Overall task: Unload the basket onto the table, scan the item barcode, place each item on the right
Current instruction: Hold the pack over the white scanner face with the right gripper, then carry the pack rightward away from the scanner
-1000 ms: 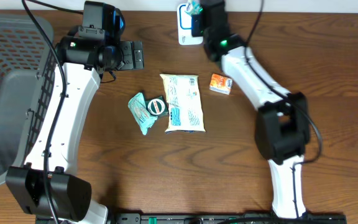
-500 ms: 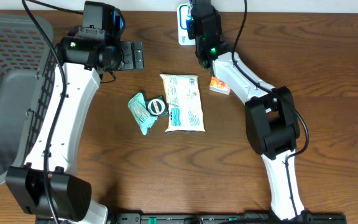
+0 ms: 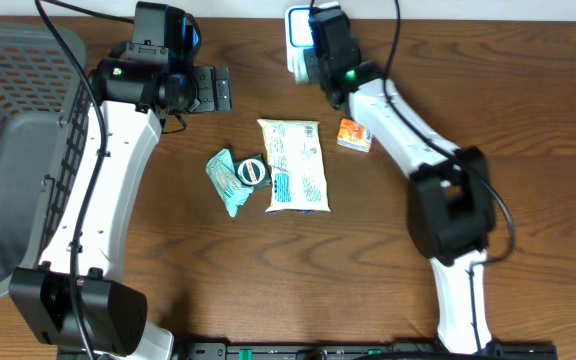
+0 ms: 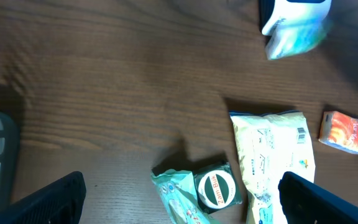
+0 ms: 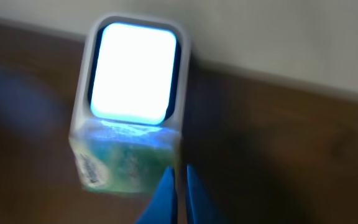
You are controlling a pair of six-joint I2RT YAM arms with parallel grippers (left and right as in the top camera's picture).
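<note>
At the bottom edge of the right wrist view the right gripper has its blue tips pinched together with almost no gap, gripping what looks like the lower right corner of the small green packet. Blur keeps the exact hold uncertain. So thin a pinch on a soft wrapper is the main risk: the packet could sag, twist or slip out, turning its barcode away from the reader. A blurred barcode can be made out on the face shown. Just beyond the packet, touching it or nearly so, stands the scanner, its window glowing white. Pressing in further could nudge the scanner back or crumple the packet against it. The left gripper hangs wide open and empty in the upper left of the overhead view, well apart, so it poses little threat. The dark wood table carries a white pouch, a teal pouch and an orange packet mid-frame, with a grey basket at the left edge. A pale wall closes the far side.
</note>
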